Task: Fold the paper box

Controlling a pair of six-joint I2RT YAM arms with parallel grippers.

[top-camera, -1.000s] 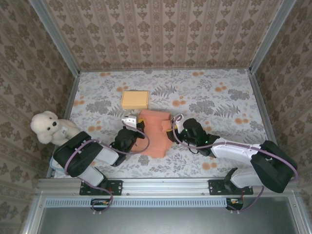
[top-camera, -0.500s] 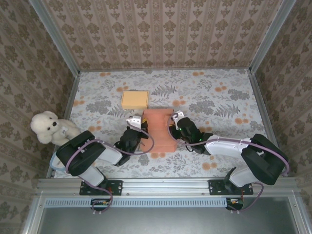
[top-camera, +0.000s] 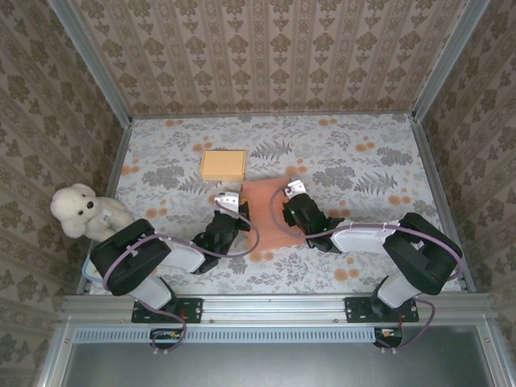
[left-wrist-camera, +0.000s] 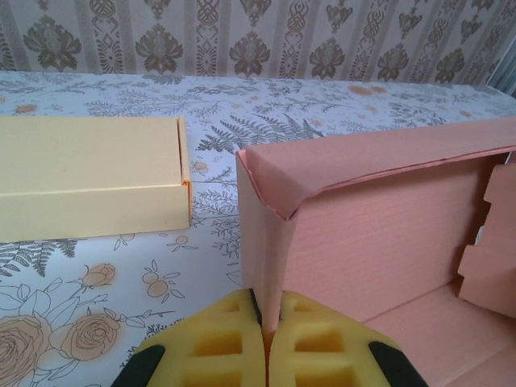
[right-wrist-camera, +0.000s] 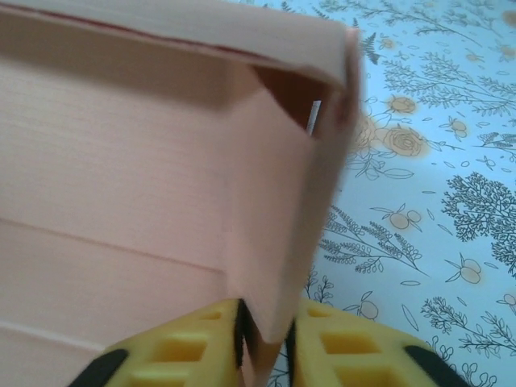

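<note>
You had the left gripper [left-wrist-camera: 266, 326] closed tight, its 2 yellow pads [left-wrist-camera: 211, 343] pinching the lower edge of the paper box [left-wrist-camera: 379, 234] at its left side wall. That wall rose upright, seen edge-on, from between the pads. Just right of those fingers lay the pink box's floor, and ahead of them its ribbed far wall ran off to the right with its top edge folded over. A notched flap [left-wrist-camera: 492, 258] stood at the far right.

On the other side, the right gripper [right-wrist-camera: 262, 326] had its 2 pads [right-wrist-camera: 181, 347] either side of the box's right wall, which came up through the narrow gap between them. That view was blurred, so you could not tell whether they were pressing the cardboard or only flanking it. Left of those fingers was the box's inside, and right of them the flowered table [right-wrist-camera: 419, 201].

Ahead and left of the left fingers, near the pink box but not touching it, a closed yellow box [left-wrist-camera: 89, 173] lay flat. Well off to the left of both grippers, a white teddy bear [top-camera: 81, 211] sat at the table's edge. Farthest ahead stood the patterned back wall [left-wrist-camera: 242, 40].
</note>
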